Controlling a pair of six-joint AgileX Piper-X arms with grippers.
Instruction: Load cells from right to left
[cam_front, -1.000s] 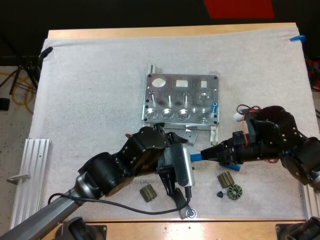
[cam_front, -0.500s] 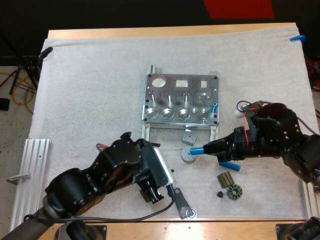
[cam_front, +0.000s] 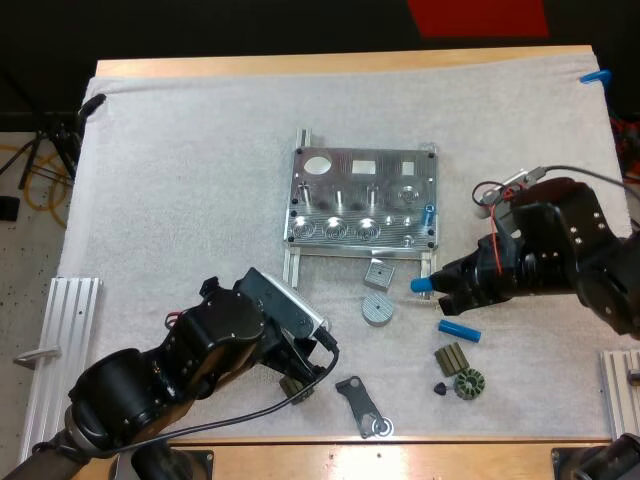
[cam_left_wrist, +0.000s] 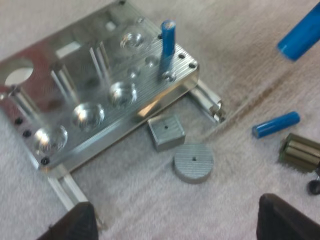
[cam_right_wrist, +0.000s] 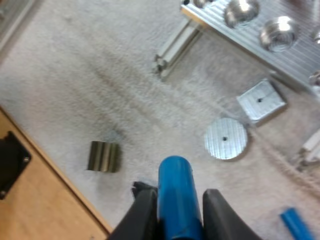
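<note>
One arm has pulled back: the left gripper (cam_front: 296, 366), fingers spread and empty, has retreated toward the table's left side, clearing the ribbed aluminium fixture (cam_front: 362, 200). The first cell (cam_front: 428, 213), smooth and blue, stands in its rightmost hole. The right gripper (cam_front: 440, 287), pinching the glossy second cell (cam_front: 421, 285), has lifted toward the fixture's near right corner, so loading looks close.

standing cell (cam_front: 428, 213) in the fixture (cam_front: 365, 160); loose cell (cam_front: 459, 330) right of the disc (cam_front: 377, 309).
</note>
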